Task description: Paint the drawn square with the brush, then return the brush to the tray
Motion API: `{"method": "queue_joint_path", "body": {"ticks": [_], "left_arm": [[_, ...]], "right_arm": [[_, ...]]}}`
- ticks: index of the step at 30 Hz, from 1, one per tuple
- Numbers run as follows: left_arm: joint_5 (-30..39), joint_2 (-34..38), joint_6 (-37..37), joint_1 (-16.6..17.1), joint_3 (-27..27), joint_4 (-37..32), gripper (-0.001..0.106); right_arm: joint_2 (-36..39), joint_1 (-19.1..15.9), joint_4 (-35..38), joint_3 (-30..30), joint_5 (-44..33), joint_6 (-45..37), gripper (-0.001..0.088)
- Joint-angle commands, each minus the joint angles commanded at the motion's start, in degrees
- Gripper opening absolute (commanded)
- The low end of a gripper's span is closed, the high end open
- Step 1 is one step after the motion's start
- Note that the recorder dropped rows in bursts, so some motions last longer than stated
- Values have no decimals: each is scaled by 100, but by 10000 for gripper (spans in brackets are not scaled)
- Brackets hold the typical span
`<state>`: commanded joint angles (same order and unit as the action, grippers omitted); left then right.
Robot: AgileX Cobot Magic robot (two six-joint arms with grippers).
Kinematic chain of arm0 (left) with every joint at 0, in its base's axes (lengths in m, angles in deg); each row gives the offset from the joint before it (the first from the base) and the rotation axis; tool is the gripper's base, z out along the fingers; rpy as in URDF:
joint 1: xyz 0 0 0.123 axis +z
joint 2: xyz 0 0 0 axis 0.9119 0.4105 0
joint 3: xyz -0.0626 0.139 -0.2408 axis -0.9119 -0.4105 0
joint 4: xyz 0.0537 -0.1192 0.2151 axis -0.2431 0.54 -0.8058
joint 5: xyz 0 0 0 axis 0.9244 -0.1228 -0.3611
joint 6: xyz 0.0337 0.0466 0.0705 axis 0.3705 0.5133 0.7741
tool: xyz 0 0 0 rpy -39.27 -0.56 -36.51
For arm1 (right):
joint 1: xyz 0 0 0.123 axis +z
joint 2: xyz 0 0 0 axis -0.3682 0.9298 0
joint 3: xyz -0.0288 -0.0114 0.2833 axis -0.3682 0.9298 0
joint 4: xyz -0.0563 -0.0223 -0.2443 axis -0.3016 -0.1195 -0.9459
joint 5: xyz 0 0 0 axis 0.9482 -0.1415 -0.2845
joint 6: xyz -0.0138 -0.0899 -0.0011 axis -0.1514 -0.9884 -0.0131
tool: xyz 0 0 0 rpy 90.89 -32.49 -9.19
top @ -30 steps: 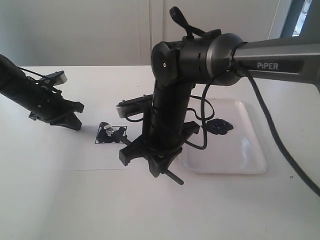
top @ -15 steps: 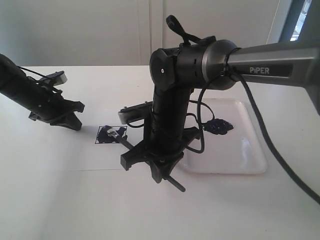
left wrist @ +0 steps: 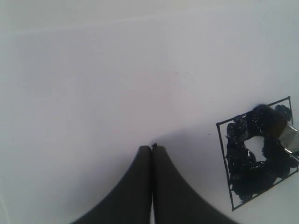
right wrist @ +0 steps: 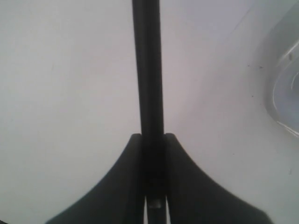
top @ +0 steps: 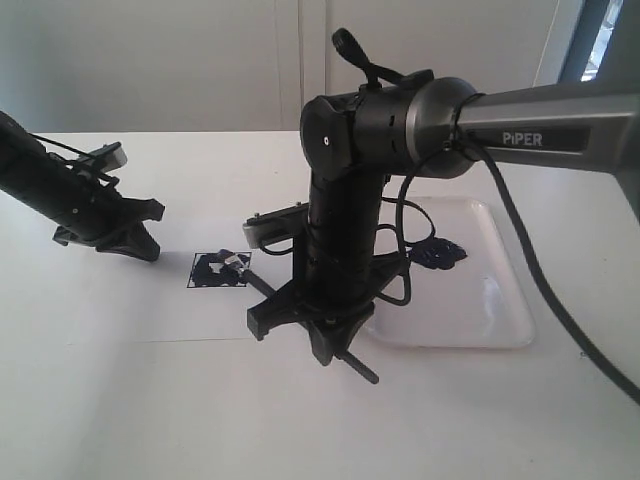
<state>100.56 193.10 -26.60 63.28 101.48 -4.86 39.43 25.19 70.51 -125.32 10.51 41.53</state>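
The drawn square [top: 220, 270] on the white paper is mostly covered with blotchy blue-black paint, with a white gap in the middle [left wrist: 256, 151]. The brush [top: 262, 287] slants from its silver ferrule and tip over the square down to its handle end near the front. My right gripper [top: 326, 335] is shut on the black handle [right wrist: 147, 70], just right of the square [top: 220, 270]. The ferrule [left wrist: 290, 136] rests at the square's edge. My left gripper [top: 137, 247] is shut and empty, its fingertips [left wrist: 152, 148] well above the paper left of the square. The tray [top: 500, 310] lies at the right.
A blue-black paint blob [top: 436, 253] sits at the tray's back left. The tray's rounded corner [right wrist: 286, 93] shows close beside the right gripper. The paper's front edge [top: 150, 340] runs left of the right arm, whose cable [top: 405, 250] loops over the tray.
The right arm has shifted slightly right and toward the front, dragging the brush tip across the square. The left arm has barely moved.
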Motion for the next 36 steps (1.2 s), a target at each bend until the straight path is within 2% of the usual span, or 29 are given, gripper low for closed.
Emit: {"method": "queue_joint_path", "body": {"ticks": [21, 27, 35, 36], "left_arm": [[-57, -1, 52, 0, 0, 13, 0], [-68, -1, 73, 0, 0, 13, 0], [-79, -1, 88, 0, 0, 13, 0], [-79, -1, 88, 0, 0, 13, 0]], "right_arm": [[-280, 0, -456, 10, -62, 242, 0], [-385, 0, 295, 10, -62, -56, 0], [-144, 14, 467, 10, -25, -56, 0], [-104, 14, 669, 10, -25, -139, 0]]}}
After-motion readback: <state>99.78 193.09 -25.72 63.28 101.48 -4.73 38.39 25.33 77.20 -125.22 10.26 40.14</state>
